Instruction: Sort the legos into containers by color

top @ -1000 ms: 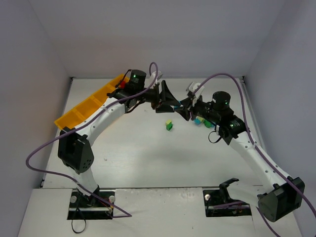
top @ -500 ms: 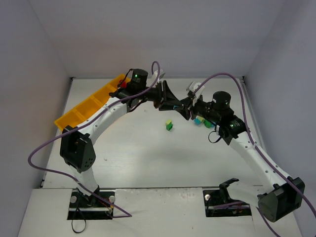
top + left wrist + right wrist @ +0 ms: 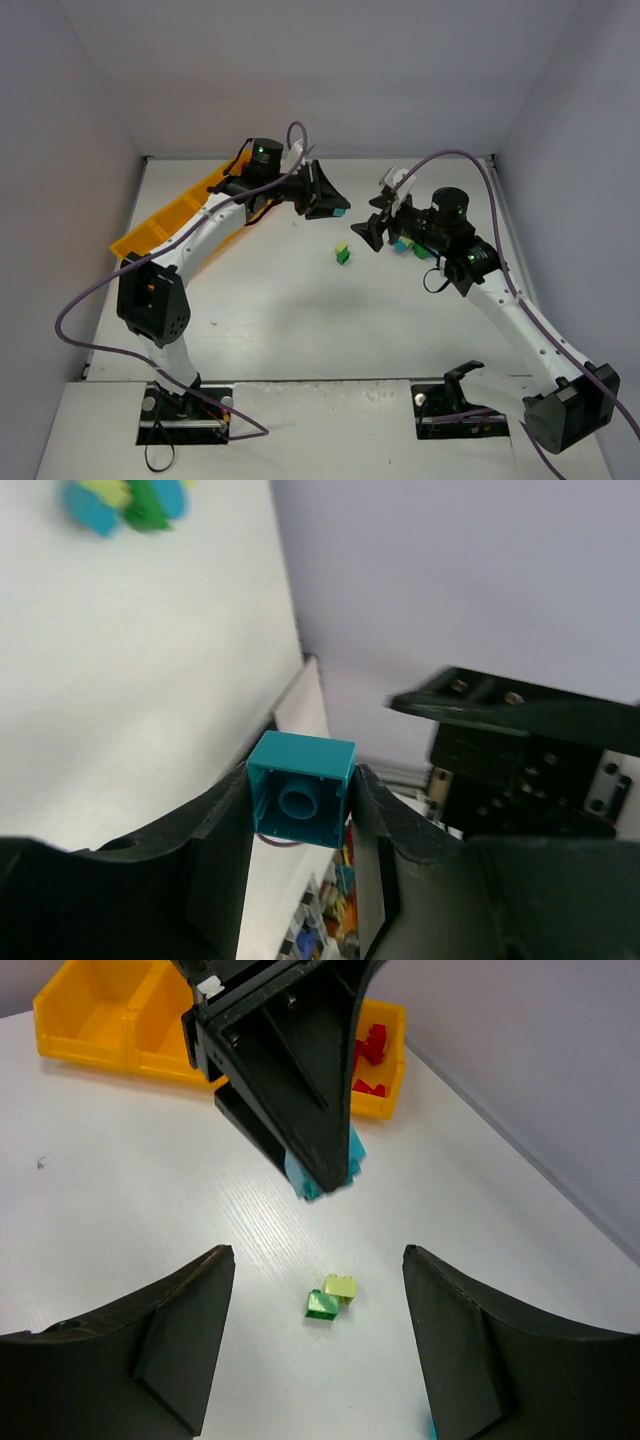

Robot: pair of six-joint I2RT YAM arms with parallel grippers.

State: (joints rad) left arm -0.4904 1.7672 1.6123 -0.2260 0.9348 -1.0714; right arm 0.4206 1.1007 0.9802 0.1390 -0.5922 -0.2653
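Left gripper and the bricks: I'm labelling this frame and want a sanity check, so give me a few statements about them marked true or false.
1. The left gripper is shut on a teal brick. True.
2. The right gripper grips that brick too. False: its jaws stand open, clear of it.
3. Red bricks lie in an end compartment of the tray. True.
4. The green brick and yellow-green brick sit in the tray. False: they lie together on the table, outside it.
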